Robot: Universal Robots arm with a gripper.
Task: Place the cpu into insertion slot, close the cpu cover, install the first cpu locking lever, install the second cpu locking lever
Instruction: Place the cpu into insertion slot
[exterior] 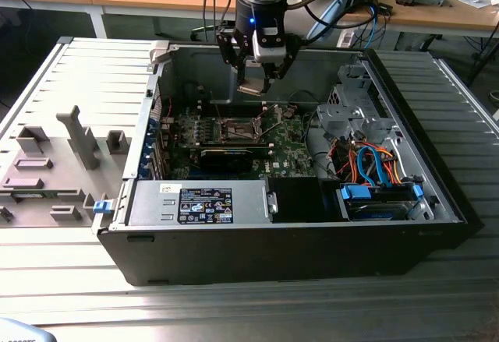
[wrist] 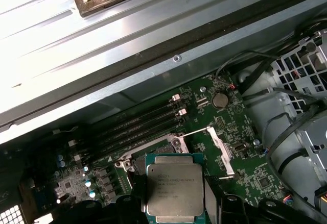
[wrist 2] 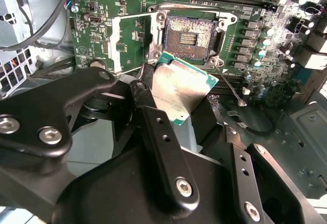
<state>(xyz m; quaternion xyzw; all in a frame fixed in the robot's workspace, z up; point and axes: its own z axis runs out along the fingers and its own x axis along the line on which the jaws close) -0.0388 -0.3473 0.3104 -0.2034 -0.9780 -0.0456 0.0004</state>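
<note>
My gripper [exterior: 255,85] hangs inside the open computer case, above the green motherboard [exterior: 292,151], shut on the cpu [exterior: 253,89]. In both wrist views the cpu [wrist 2: 181,89] [wrist: 174,191] is a square silvery chip with a green edge, pinched at two opposite sides by the black fingers [wrist 2: 148,96]. It is in the air, just beside and above the insertion slot [wrist 2: 189,32] [exterior: 238,129], whose dark contact field lies bare. The cpu cover [wrist 2: 127,43] [wrist: 222,150] is swung open to one side of the slot. A thin wire lever [wrist 2: 234,89] stands free next to the slot.
Long black memory slots [wrist: 138,124] run beside the socket. Near the front wall of the case sits a power supply [exterior: 204,206]. A drive cage [exterior: 351,108] and orange and blue cables [exterior: 374,167] are at the exterior view's right. A grey fixture tray [exterior: 54,163] lies left of the case.
</note>
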